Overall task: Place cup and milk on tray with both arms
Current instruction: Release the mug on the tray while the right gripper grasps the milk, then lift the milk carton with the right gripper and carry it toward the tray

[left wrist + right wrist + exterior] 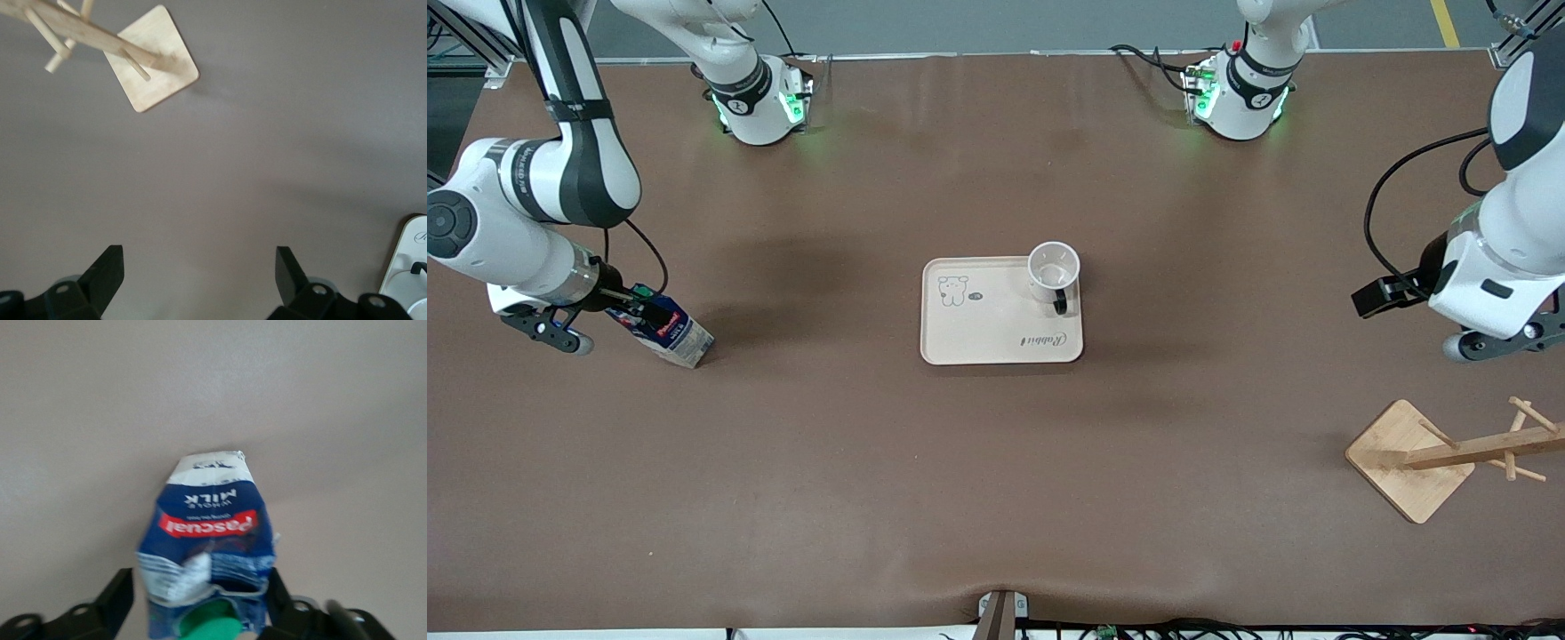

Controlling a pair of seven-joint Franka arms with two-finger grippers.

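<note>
Front view. Tray [1000, 311], frame centre, with the cup [1054, 271] upright on its upper right corner, so that half of the task looks done. Milk [665, 331], middle left, upright on the table well apart from the tray; right gripper [627, 307] at its capped end, apparently to lift it. Left gripper [1383, 293], middle right, holds nothing; that arm moves. Wooden rack [1449, 458], lower right.

Left wrist view. Fingers [103, 273] wide apart over bare table; rack upper left, tray edge lower right.

Right wrist view. Milk centre, fingers [117, 597] flanking the carton's top; whether they grip it I cannot tell.
</note>
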